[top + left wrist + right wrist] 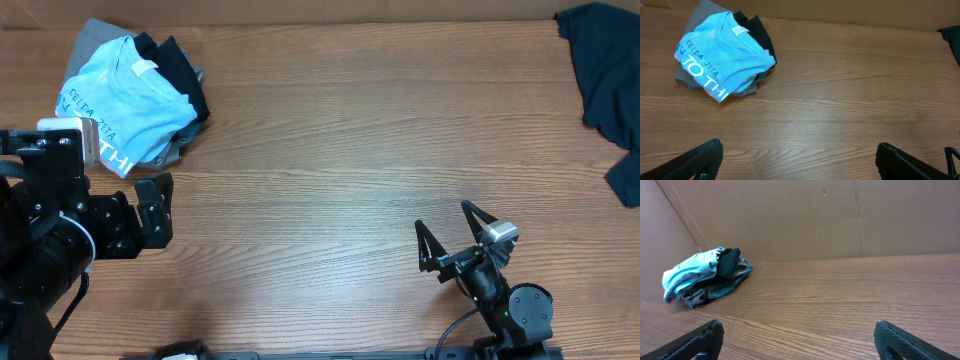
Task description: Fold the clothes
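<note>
desk (350, 150): middle left bare, likely as folding room | dark garment (605, 80): loose, unfolded at far right corner, seemingly next in line | pile of clothes (150, 75): far left corner, light blue T-shirt (125, 105) folded on top, stacked aside | left jaws: released, empty, near pile | right jaws: released, empty, apart from both

The clothes pile (130, 95) sits far left on the table (330, 150), a lone garment (605, 80) far right, well apart.

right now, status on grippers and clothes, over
Left gripper open, empty; right gripper same. Blue shirt on pile far left, dark garment far right. Nothing in the way.
</note>
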You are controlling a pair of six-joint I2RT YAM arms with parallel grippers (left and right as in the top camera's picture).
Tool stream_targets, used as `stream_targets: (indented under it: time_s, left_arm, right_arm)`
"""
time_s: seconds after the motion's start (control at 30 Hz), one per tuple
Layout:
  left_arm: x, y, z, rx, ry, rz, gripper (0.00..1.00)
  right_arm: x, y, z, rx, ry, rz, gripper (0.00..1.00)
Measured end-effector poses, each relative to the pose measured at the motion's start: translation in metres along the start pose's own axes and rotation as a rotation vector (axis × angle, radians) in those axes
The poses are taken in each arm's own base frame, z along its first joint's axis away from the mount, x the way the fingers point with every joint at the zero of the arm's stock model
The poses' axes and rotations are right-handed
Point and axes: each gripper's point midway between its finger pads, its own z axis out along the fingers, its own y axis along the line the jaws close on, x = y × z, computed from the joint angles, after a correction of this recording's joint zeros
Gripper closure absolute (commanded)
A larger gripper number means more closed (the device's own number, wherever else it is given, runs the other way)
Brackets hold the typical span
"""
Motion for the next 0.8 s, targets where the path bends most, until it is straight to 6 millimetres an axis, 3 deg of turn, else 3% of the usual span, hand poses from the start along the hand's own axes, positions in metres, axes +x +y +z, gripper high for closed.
stream_targets:
  time_s: [0.23, 0.47, 0.63, 0.7, 0.8]
  left_arm:
    - [0.000, 0.000, 0.000, 0.001, 0.000, 0.000, 0.00]
    - [0.001, -0.013, -0.001, 0.042, 0.001, 0.050, 0.00]
    - [-0.022, -0.023, -0.010, 0.048, -0.171, 0.168, 0.00]
    - [-0.033, -0.026, -0.014, 0.046, -0.320, 0.236, 0.00]
    - [-0.030, -0.025, -0.013, 0.036, -0.409, 0.270, 0.00]
  right_arm:
    - [0.000, 0.000, 0.000, 0.000, 0.000, 0.000, 0.00]
    - [0.000, 0.000, 0.000, 0.001, 0.000, 0.000, 0.00]
    - [0.000, 0.000, 0.000, 0.000, 0.001, 0.001, 0.00]
    - [0.000, 0.000, 0.000, 0.001, 0.001, 0.001, 0.00]
    - [0.000, 0.000, 0.000, 0.002, 0.002, 0.002, 0.00]
